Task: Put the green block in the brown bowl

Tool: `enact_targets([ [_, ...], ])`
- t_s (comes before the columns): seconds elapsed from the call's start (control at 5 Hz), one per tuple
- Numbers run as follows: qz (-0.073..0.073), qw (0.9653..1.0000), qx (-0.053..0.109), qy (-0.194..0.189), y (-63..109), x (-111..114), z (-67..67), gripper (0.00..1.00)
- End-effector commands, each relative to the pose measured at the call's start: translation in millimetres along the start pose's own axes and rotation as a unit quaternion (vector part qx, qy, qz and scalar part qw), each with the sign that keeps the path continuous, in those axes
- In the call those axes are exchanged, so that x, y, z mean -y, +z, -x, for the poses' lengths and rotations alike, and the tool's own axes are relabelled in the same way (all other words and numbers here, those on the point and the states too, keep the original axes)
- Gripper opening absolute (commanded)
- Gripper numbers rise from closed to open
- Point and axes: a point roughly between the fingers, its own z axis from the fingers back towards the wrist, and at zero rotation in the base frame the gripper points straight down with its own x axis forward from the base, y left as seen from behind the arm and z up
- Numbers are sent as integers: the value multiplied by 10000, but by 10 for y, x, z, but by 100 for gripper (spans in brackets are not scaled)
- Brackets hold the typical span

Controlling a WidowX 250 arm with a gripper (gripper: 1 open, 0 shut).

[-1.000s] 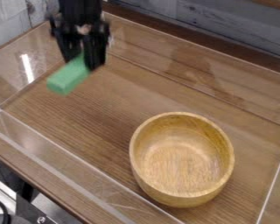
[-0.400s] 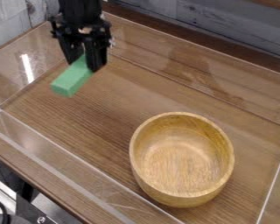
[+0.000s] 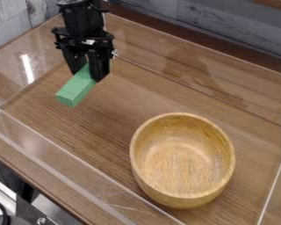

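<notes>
Green block (image 3: 76, 85) in the tool (image 3: 84, 60)

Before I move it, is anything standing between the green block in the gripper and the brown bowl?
Nothing visible does: between the green block in the gripper and the brown bowl I see only wooden tabletop.

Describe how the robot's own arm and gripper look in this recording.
The gripper is black, with slim, angular dark fingers and small grey-white glints or light details on its body. The part of the arm above it is also dark, cut off by the frame's top edge. I can't make out any cable or lettering at this size.
</notes>
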Motion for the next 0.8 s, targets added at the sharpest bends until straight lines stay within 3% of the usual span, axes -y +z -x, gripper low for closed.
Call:
enact_targets([
  [0.0, 1, 9997, 241, 31, 98, -10, -34, 0],
  [0.6, 113, 9991, 400, 110, 108, -47, -51, 0],
])
